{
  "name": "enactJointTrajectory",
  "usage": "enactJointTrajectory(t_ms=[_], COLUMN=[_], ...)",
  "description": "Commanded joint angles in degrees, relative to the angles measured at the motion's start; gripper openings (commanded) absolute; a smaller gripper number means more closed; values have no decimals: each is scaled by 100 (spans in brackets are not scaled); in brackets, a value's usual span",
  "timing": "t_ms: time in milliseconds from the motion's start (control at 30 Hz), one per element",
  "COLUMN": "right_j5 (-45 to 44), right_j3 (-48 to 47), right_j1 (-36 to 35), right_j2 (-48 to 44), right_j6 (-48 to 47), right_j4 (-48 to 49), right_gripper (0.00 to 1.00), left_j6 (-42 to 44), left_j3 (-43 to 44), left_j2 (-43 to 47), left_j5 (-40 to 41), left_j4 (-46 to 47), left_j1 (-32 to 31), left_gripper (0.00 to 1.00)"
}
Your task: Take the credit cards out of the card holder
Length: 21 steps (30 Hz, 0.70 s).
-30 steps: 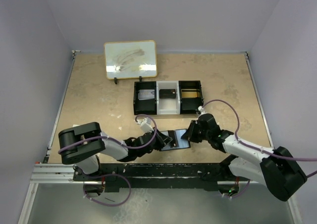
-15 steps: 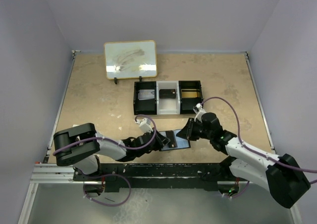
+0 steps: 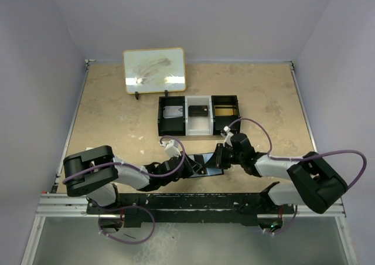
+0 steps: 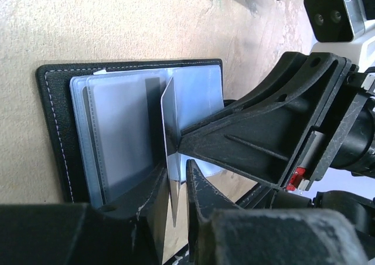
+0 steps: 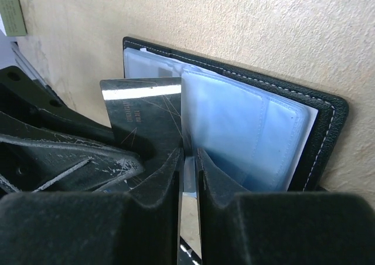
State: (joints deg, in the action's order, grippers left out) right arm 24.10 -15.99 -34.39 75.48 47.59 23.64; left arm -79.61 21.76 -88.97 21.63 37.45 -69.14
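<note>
We note that since the frame before, the right arm's elbow has swung in toward frame centre and the right gripper (image 3: 218,158) has slid slightly left. The card holder (image 3: 206,162) lies open and flat on the table (image 3: 117,112), low centre of the overhead view, below the tray (image 3: 199,134). Both grippers are on it. One credit card (image 4: 169,124) stands on edge over the clear sleeves. We see the left gripper (image 4: 177,174) with its jaws opening around the card. The right jaws are nearly together on the card's side edge.

Matt stitched card holder (image 4: 51,136), glossy plastic sleeves (image 4: 120,130)
</note>
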Motion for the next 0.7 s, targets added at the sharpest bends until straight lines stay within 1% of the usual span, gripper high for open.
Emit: enactJointTrajectory(t_ms=[0, 100, 233, 400, 533, 600, 667], right_j5=[-203, -352, -430, -536, -869, -967, -967], right_j3=[314, 312, 268, 123, -27, -58, -58], right_j1=[-18, -19, -15, -20, -16, -22, -17], right_j2=[88, -164, -442, -1086, -1747, -2028, -2240], right_j6=[74, 55, 1, -57, -38, -14, -18], right_j4=[145, -101, -475, -898, -1260, -1308, -1260], right_gripper=[17, 17, 17, 21, 27, 36, 41], left_j6=[194, 207, 173, 293, 422, 490, 544], left_j3=[206, 311, 272, 219, 128, 77, 35], left_j2=[-71, -250, -230, 111, 545, 733, 909], left_j5=[-63, -145, -72, 60, 188, 209, 210], left_j4=[81, 195, 223, -52, -369, -461, -578], left_j1=[-28, -29, -29, -29, -29, -29, -29], left_gripper=[16, 15, 1, 0, 0, 0, 0])
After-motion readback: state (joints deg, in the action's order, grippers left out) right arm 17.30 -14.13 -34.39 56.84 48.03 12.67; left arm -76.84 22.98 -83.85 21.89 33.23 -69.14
